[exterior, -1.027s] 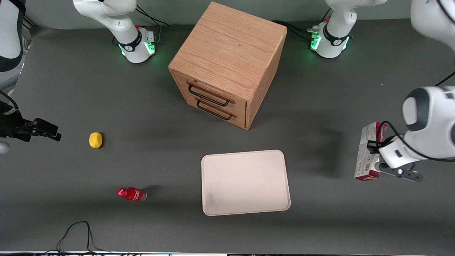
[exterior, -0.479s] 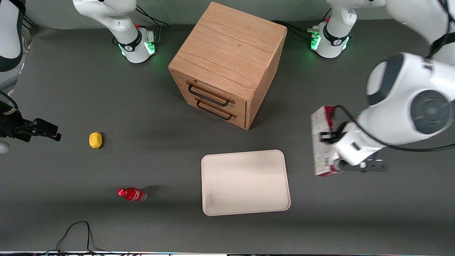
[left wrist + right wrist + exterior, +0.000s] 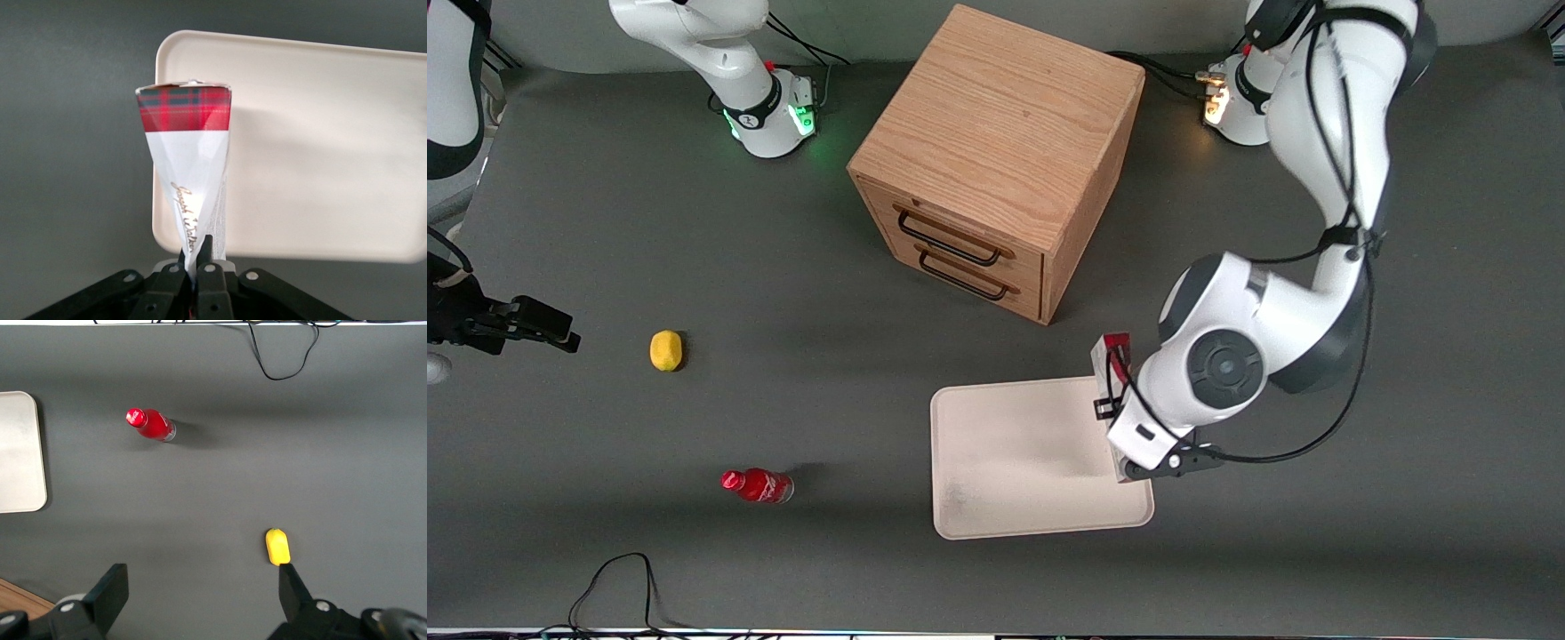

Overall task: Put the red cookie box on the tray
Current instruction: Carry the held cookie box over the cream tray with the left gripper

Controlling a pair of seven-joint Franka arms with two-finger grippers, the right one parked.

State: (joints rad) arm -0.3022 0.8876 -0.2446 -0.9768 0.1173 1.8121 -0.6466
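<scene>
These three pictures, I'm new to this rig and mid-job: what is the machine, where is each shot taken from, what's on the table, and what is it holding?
It is a pair of white robot arms bolted to a dark table. The wide picture is from a camera facing the arms. The other two come from cameras on the arms' wrists.

The working arm's gripper is shut on the red cookie box, a slim carton with a tartan end. In the front view the box hangs over the edge of the tray that lies toward the working arm's end; it is not set down yet.

Also on the table: a wooden drawer cabinet farther from the front camera than the tray, and toward the parked arm's end a small red bottle and a yellow lemon-like object.
</scene>
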